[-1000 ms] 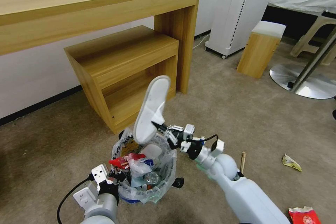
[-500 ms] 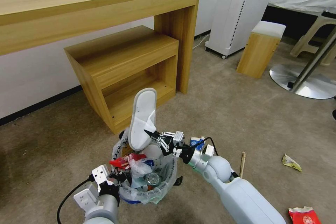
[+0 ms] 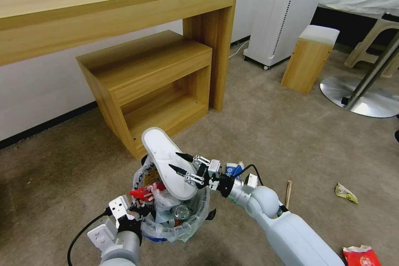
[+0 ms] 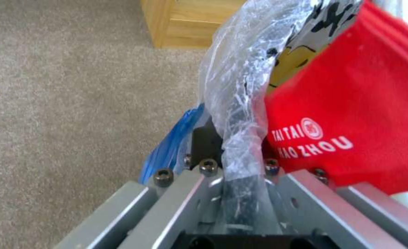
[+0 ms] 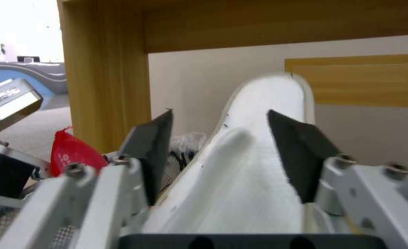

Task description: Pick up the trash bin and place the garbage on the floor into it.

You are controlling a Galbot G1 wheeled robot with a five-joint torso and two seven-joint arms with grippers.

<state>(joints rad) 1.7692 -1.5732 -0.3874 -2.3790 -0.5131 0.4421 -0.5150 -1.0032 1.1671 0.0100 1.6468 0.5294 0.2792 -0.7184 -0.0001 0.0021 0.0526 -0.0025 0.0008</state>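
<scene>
Since 1 second ago the white fabric slipper [image 3: 168,162] has tipped from nearly upright to lying slantwise across the small round dark trash bin with its clear plastic liner [image 3: 193,216], toe down among the wrappers. The right gripper [image 3: 178,163] sits just right of it, black fingers [image 5: 154,152] spread apart either side of the slipper, apparently letting it go. At near left, the left gripper [image 3: 134,210] is clenched on the bin's lined rim [image 4: 234,114], steadying it beside the red printed wrapper [image 4: 347,114]. A wooden stick [image 3: 288,193], yellow crumple [image 3: 346,193] and red packet [image 3: 361,255] lie on the carpet to the right.
</scene>
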